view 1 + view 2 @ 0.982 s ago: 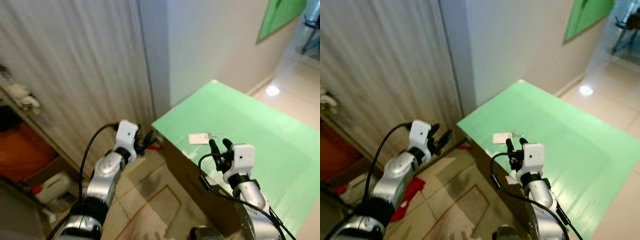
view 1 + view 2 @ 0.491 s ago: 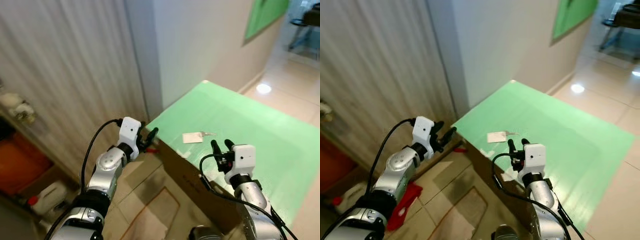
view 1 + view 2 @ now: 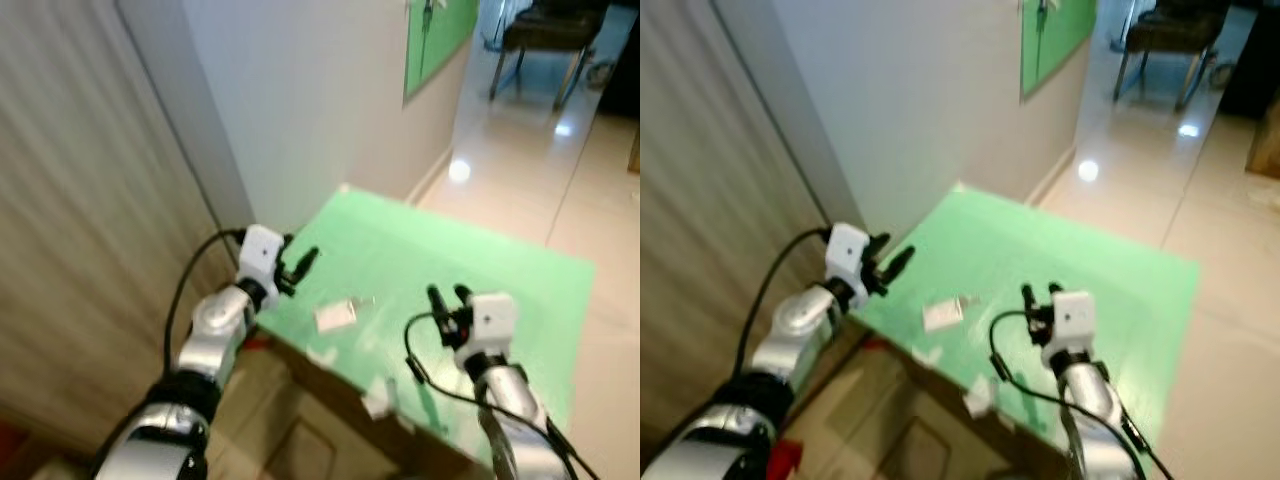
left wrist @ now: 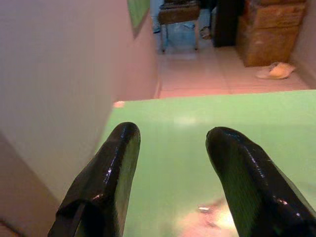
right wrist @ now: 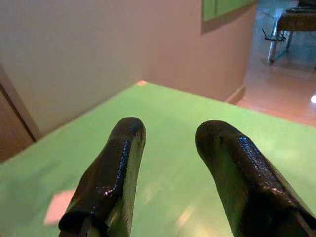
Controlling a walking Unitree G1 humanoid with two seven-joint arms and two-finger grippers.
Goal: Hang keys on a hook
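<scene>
Head stereo pair angled down over the green tabletop (image 3: pixel 470 260); both wrist cameras low along it.

The desk (image 3: pixel 480 260) has a flat, bright green top — no pattern on it — and a brown front below its near edge. A white tag (image 3: pixel 334 316) lies near the desk's left edge, and white scraps (image 3: pixel 378 400) hang at the near edge. Both pincers — left pincer (image 3: pixel 301 262) and right pincer (image 3: pixel 447 295) — have glossy black fingers on white housings, with silver arms and black cables. The wall (image 3: pixel 300 110) is pale grey-white; a green board (image 3: pixel 435 35) hangs on it. The floor (image 3: pixel 540 150) is glossy beige tile.
</scene>
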